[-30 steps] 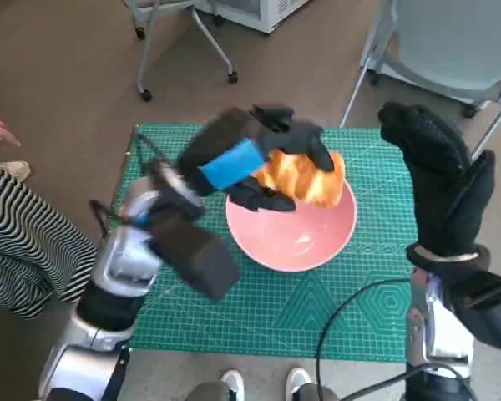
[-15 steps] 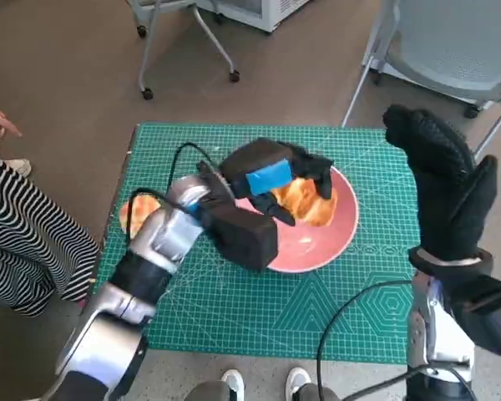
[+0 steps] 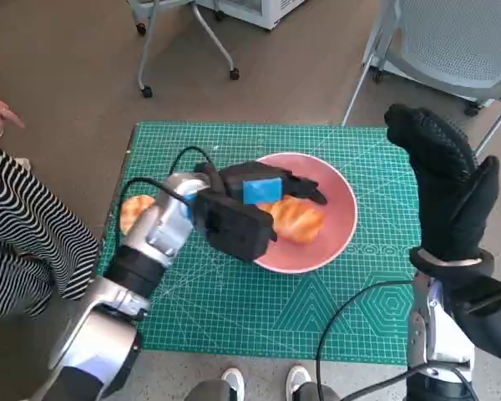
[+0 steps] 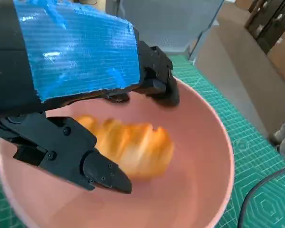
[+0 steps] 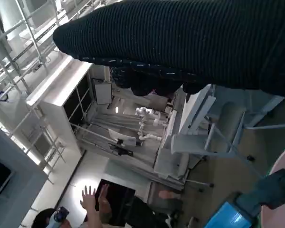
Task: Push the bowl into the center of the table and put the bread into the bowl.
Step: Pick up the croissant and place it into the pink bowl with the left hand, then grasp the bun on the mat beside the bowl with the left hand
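Note:
The pink bowl stands near the middle of the green cutting mat. A golden bread lies inside it. My left hand hovers just over the bread with its fingers spread and nothing in them. In the left wrist view the bread is blurred on the bowl's floor, between and below the parted fingers. A second bread lies on the mat to the left of my forearm. My right hand is raised above the mat's right edge, empty, its fingers held together.
A person in striped clothing sits close to the table's left side. Chair legs and a grey chair stand beyond the far edge. A black cable crosses the mat's front right. White shoes show at the front edge.
My left hand came down from above the bowl's far rim into the bowl and let the bread go; the bread now lies in the bowl. The right hand has stayed raised.

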`<act>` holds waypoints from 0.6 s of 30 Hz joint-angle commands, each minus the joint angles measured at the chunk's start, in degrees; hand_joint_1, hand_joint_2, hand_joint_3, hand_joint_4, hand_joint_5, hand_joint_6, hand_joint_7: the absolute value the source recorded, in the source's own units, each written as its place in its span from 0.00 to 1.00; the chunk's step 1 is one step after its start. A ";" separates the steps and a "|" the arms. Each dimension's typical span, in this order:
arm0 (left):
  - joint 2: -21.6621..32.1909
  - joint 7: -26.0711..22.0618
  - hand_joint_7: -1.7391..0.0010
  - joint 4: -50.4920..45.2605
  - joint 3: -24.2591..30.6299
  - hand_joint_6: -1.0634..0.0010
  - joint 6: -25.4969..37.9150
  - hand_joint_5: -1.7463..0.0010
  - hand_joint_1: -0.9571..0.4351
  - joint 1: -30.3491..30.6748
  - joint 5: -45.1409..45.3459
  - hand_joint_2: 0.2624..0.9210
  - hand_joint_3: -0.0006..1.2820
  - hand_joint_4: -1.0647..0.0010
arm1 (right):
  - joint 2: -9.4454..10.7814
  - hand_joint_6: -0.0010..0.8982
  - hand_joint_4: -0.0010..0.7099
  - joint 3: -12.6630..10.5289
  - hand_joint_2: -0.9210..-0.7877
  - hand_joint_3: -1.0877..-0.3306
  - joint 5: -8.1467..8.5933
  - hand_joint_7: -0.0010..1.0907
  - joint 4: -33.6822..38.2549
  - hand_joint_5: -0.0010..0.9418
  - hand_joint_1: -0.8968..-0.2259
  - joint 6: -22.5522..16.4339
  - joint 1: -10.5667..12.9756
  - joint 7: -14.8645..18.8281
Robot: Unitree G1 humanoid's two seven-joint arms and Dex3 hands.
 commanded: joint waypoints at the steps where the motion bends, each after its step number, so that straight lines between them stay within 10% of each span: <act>1: 3.04 1.00 0.96 -5.13 3.20 0.88 -3.12 1.00 0.32 2.79 -2.63 0.95 0.00 1.00 | -0.01 0.15 0.35 0.00 0.00 0.53 -0.02 0.51 0.56 0.00 0.26 0.22 1.03 0.04; 18: 18.27 -4.29 0.89 -19.71 18.66 0.89 -4.71 1.00 0.29 8.67 -16.24 0.96 0.00 0.97 | -0.24 0.15 0.34 0.12 0.00 0.52 0.89 0.51 1.17 0.00 0.26 0.07 0.58 0.96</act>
